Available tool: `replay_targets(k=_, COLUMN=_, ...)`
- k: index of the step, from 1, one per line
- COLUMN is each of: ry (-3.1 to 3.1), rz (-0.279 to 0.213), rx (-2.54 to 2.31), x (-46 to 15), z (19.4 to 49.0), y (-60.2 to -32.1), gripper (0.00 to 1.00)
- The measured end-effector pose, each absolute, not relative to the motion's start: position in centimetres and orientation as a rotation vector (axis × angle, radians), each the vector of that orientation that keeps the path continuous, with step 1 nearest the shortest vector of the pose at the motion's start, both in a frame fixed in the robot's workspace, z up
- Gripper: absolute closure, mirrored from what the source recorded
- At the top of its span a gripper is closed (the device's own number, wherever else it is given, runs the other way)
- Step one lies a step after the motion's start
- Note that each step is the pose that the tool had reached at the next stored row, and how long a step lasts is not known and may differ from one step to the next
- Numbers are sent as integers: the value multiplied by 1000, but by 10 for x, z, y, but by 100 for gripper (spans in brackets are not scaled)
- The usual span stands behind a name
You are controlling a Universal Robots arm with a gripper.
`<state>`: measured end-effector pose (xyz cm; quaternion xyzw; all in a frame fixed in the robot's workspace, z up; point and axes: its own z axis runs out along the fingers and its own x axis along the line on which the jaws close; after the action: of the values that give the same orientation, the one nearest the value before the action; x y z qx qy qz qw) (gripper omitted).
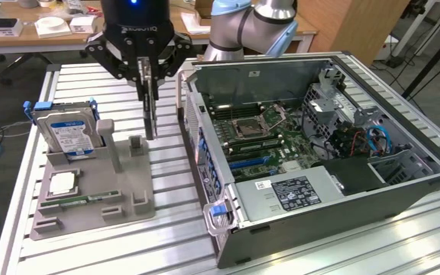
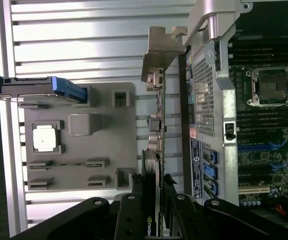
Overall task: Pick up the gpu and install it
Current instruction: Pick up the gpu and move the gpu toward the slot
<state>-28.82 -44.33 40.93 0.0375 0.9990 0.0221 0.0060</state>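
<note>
The gpu [image 1: 150, 112] hangs edge-on with its long axis level. Its silver bracket [image 2: 161, 47] is the back end, pointing away from the exterior camera. The pincer [image 1: 149, 80], marked ROBOTIQ, pinches the card's upper edge. In the exterior view the open computer case [image 1: 403, 189] stands at its 3 o'clock. The hard drive [image 1: 67, 129], its blue-and-white label unreadable, is at 9 o'clock, and the grey tray [image 1: 140, 209] is at 7 o'clock.

black claw [image 1: 149, 80], pale lettering, blue light; silver arm [image 1: 231, 28], pale-blue joint caps.
</note>
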Motion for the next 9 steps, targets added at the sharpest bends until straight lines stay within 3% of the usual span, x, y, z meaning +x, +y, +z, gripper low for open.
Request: replay_targets(k=9, ry=3127, rz=69, rx=117, x=-275, z=409, y=-443, gripper=74)
